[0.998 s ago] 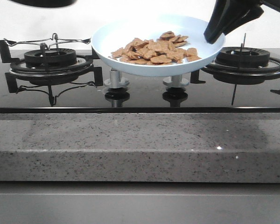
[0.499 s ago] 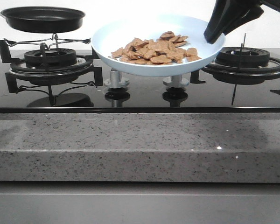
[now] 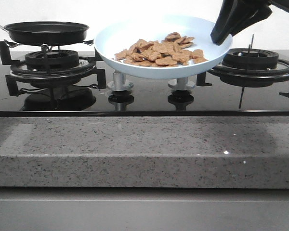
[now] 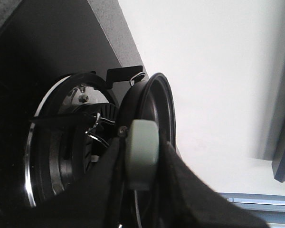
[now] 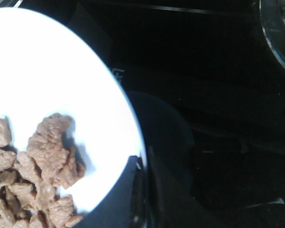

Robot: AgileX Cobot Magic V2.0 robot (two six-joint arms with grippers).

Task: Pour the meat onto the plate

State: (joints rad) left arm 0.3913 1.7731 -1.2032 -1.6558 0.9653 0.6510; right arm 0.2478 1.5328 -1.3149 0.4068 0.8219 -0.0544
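Observation:
The pale-blue plate (image 3: 135,36) is held above the hob's middle, tilted toward the camera, with the heap of orange-brown meat (image 3: 159,52) lying in it. My right gripper (image 3: 221,36) is shut on the plate's right rim; the right wrist view shows the plate (image 5: 61,71), the meat (image 5: 50,152) and my gripper (image 5: 141,185) clamping the rim. The empty black frying pan (image 3: 45,32) sits level just above the left burner. My left gripper (image 4: 140,161) is shut on the pan's pale-green handle (image 4: 141,147); the pan (image 4: 152,109) shows edge-on. The left gripper is out of the front view.
The left burner grate (image 3: 50,65) lies under the pan; the right burner (image 3: 253,62) is under my right arm. Two silver knobs (image 3: 120,82) stand below the plate. A speckled grey counter edge (image 3: 144,149) runs along the front.
The black pan has come down from the top left edge of the view to just above the left burner. The plate and right gripper have not moved.

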